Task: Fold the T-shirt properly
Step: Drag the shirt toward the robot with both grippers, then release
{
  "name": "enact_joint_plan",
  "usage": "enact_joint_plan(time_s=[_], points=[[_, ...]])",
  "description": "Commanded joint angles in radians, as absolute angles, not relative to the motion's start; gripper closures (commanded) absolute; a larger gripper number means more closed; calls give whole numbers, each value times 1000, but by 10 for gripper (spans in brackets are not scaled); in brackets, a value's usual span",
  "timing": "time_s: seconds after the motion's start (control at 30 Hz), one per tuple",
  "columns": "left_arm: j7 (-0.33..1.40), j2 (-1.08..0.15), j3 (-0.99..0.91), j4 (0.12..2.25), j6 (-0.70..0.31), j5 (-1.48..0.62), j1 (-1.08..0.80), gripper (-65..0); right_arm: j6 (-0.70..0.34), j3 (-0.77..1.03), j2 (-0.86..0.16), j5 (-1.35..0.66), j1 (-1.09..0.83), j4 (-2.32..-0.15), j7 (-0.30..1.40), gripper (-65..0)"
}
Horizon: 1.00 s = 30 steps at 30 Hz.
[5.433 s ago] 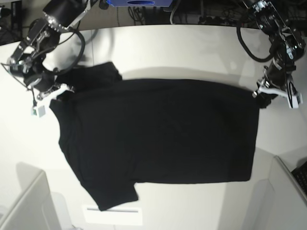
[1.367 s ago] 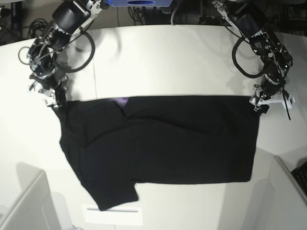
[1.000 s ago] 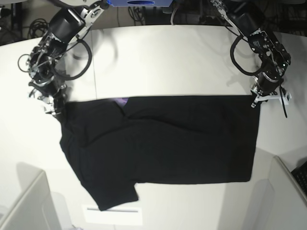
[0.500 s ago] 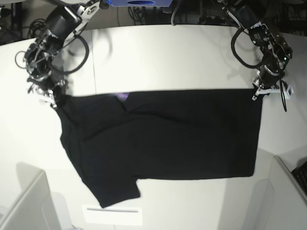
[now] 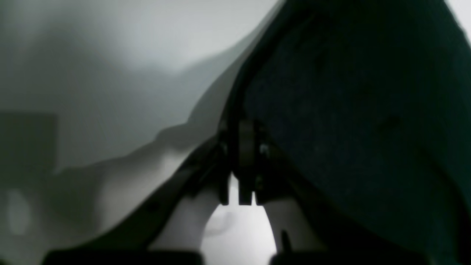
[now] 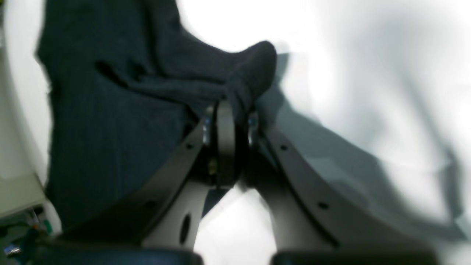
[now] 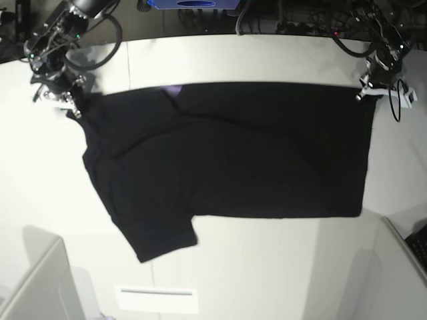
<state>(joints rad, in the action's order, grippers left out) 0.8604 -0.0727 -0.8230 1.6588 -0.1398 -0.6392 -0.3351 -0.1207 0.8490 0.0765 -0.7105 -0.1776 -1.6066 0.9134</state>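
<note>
My left gripper (image 5: 244,162) has its jaws pressed together on the hem edge of the T-shirt (image 5: 353,121); in the left wrist view the black cloth rises from the pinch toward one o'clock and fills the right side of the frame, with the pale table (image 5: 110,66) blurred off toward ten o'clock. In the base view that same gripper (image 7: 365,92) sits at the shirt's two o'clock corner, right on the corner of the fabric.

My right gripper (image 6: 230,121) is likewise clamped on cloth: a thick, rolled bunch of dark fabric sticks out past the fingertips toward one o'clock, and the rest of the T-shirt (image 6: 110,121) hangs away toward nine o'clock. From the base camera I see this gripper (image 7: 73,107) at the shirt's ten o'clock corner, touching the edge.

Between the two grips the top edge of the T-shirt (image 7: 253,153) runs nearly straight across the white table (image 7: 267,60). The body lies spread flat, plain black side up, with one sleeve reaching toward seven o'clock. A small patch of purple print (image 7: 173,89) peeks out along the top edge at about eleven o'clock. A pale rectangular strip (image 7: 155,298) lies on the table below the sleeve, apart from it.
</note>
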Motion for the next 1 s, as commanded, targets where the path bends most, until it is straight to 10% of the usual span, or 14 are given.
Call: enact_joint_plan(time_s=[0.0, 0.97], points=[[843, -87, -829, 1679, -174, -654, -349, 0, -128, 852, 62, -733, -179, -1641, 891, 0], [843, -94, -832, 1709, -225, -828, -538, 0, -128, 941, 120, -733, -377, -1774, 891, 0]])
